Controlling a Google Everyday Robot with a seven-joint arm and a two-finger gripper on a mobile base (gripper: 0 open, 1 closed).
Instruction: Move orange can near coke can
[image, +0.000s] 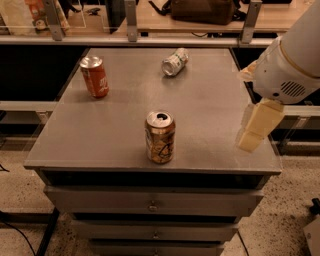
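Camera view, the only one. You have three cans on the grey cabinet top (210, 110).

- One orange can (160, 136) stands upright near the front edge, at centre.
- One coke can (94, 76) stands upright at the far left, well apart from the orange can.
- One silver-green can (175, 61) lies on its side at far centre.

Your one gripper (249, 140) hangs over the near right corner of the top, well apart from all three cans. It is spread wide.

Below the top, drawer fronts (100, 200) are stacked, and three knobs show.
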